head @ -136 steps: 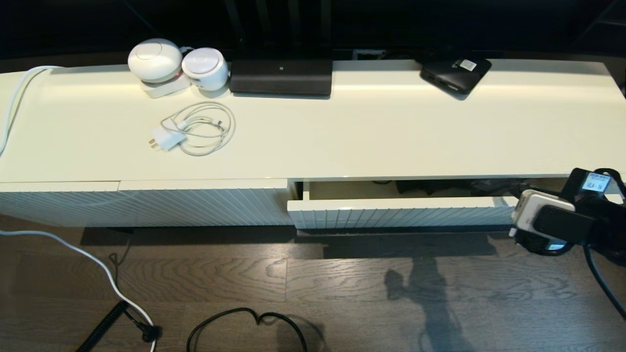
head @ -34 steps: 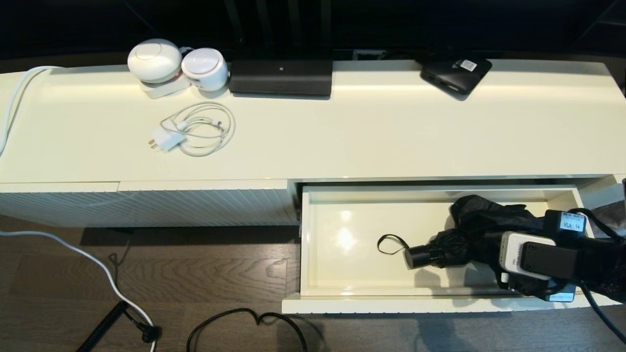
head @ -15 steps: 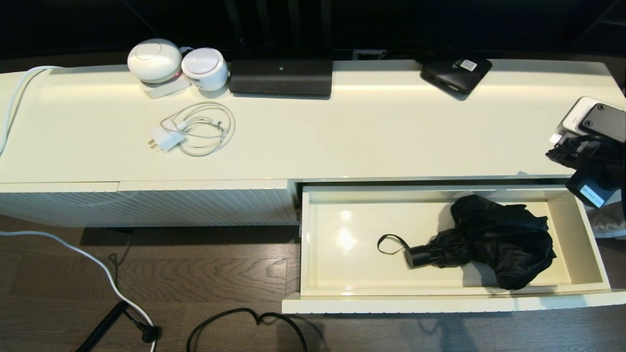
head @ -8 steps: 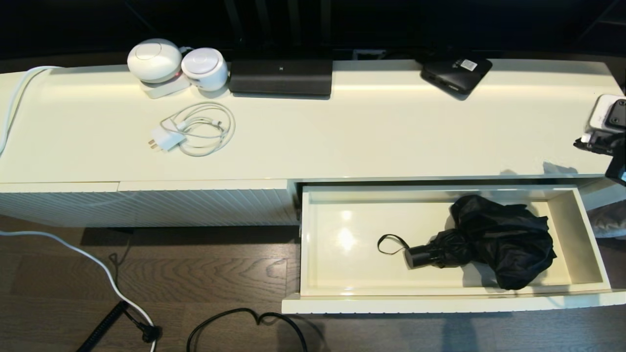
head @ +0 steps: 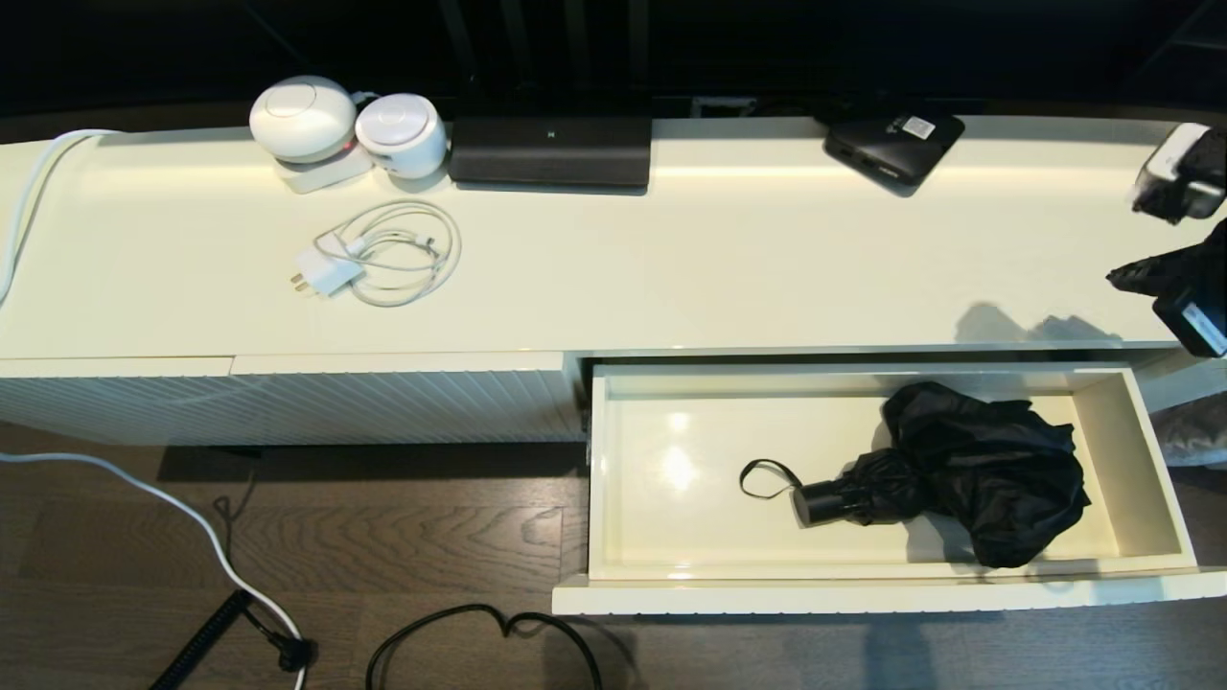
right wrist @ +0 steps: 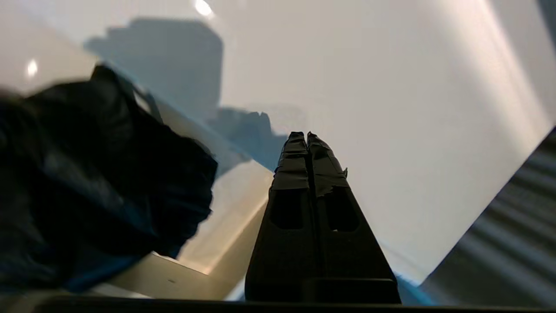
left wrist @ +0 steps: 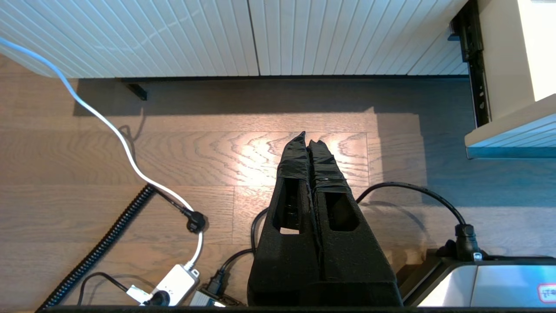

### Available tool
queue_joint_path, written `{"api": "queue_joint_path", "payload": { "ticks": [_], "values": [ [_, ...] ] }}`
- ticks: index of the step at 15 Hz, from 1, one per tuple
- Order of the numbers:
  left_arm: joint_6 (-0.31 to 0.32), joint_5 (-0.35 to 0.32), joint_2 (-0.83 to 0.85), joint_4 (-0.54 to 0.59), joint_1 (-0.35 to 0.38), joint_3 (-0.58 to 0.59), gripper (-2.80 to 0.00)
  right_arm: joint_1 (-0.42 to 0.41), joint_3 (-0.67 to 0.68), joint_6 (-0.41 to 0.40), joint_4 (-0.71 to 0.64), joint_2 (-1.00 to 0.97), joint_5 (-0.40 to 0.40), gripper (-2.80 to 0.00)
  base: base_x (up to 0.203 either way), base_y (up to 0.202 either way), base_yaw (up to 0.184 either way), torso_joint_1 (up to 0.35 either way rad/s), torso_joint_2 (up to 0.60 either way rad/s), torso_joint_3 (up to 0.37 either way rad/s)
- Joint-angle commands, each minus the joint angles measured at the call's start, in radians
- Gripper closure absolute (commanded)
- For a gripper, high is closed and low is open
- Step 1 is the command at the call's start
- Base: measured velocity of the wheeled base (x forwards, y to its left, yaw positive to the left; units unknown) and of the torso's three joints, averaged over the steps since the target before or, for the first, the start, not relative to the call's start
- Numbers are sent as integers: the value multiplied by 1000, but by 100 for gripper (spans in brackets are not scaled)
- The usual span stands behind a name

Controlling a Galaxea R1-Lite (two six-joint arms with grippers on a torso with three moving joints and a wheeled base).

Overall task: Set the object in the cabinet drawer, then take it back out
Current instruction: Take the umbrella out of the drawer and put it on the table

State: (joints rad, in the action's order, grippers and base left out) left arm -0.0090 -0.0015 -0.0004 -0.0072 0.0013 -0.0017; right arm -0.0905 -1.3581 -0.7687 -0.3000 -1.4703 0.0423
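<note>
Right gripper (right wrist: 307, 135): fingers pressed together on nothing, raised over the cabinet top's right end, well clear of the umbrella (head: 968, 470) lying in the open cabinet drawer (head: 863, 598). Left gripper (left wrist: 308, 139): closed too, parked low over the floor. Judged midway, at the take-out step; next, opening and descending onto the bunched fabric or handle.

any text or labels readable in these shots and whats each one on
None can be read.
White sticker on the small black box: too small to read.
Tiny mark on the flat black device: unreadable.
White tag on the right arm: blurred, cut by the frame edge.
Red-edged label on the grey case in the left wrist view: cut off.
</note>
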Motion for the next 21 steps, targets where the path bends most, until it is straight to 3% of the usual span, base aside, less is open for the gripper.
{"api": "queue_joint_path", "payload": {
  "ticks": [1,4,7,8,9,11,13,18,21],
  "values": [
    [0,0,-1,0,0,0,0,73,-42,477,-6,-32,-147,0,0,0,0,0,0,0],
    [0,0,-2,0,0,0,0,201,-92,1006,-104,-70,-407,0,0,0,0,0,0,0],
    [0,0,-1,0,0,0,0,322,-182,1529,-412,-101,-561,0,0,0,0,0,0,0],
    [0,0,-1,0,0,0,0,361,-210,1661,-513,-109,-591,0,0,0,0,0,0,0],
    [0,0,-1,0,0,0,0,385,-225,1747,-578,-113,-609,-280,0,0,0,0,0,0],
    [0,0,-1,0,0,0,0,408,-221,1859,-614,-113,-624,-280,0,0,0,0,0,0],
    [0,0,-3,0,0,0,0,425,-237,1915,-655,-117,-636,-280,0,0,0,0,0,0],
    [0,0,-1,0,0,0,0,446,-257,2220,-853,-152,-657,-280,0,0,0,0,0,0],
    [0,0,-3,0,0,0,0,453,-253,2270,-855,-147,-621,-280,0,0,0,0,0,0]
  ]
}}
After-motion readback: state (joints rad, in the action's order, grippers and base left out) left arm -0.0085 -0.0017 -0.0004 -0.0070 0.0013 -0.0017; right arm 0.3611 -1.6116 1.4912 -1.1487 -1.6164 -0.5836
